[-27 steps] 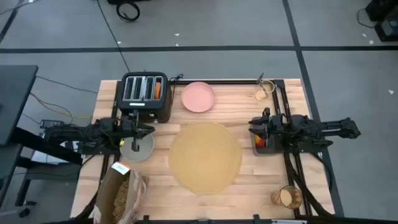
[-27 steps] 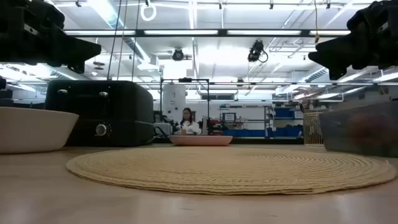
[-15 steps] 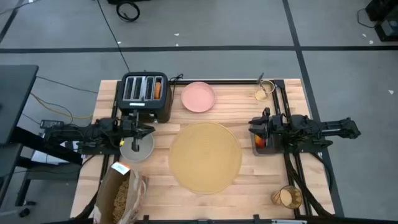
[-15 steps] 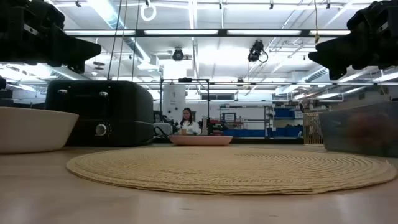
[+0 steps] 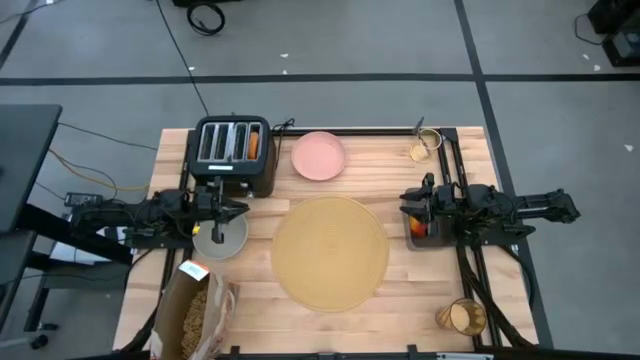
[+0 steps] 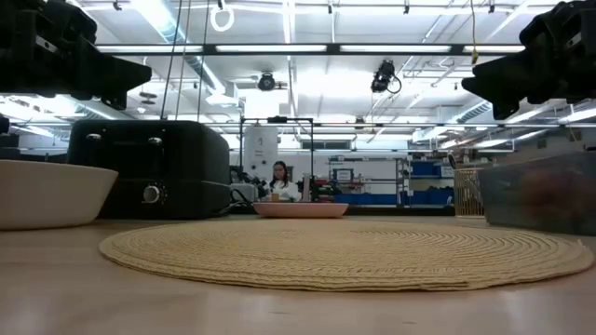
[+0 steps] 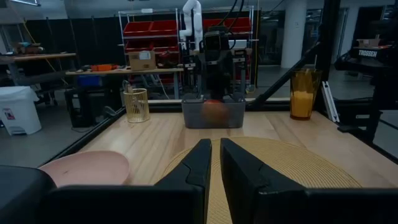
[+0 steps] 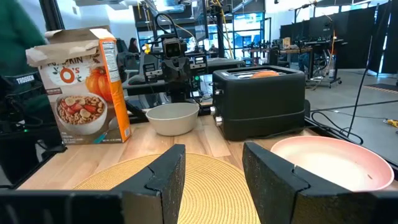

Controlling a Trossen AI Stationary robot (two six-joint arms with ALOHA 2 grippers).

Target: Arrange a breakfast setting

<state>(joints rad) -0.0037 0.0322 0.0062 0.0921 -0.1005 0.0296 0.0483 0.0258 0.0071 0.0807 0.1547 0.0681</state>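
The round tan placemat (image 5: 330, 250) lies at the table's middle. Beyond it the pink plate (image 5: 319, 156) rests on the wood. The grey-green bowl (image 5: 219, 238) stands left of the mat, and my left gripper (image 5: 243, 209) hovers shut above its far rim without touching it. My right gripper (image 5: 404, 209) hangs open and empty at the mat's right edge, above a clear bin (image 5: 420, 229) that holds the red apple (image 7: 214, 109). The amber tumbler (image 5: 461, 316) stands at the near right corner. An orange toast round (image 5: 255, 143) sticks out of a slot of the toaster (image 5: 233, 150).
An open cereal box (image 5: 195, 305) lies at the near left corner. A small wire cup (image 5: 425, 147) stands at the far right. Black frame rails (image 5: 455, 170) run along the right side. Bare wood lies between the mat and the plate.
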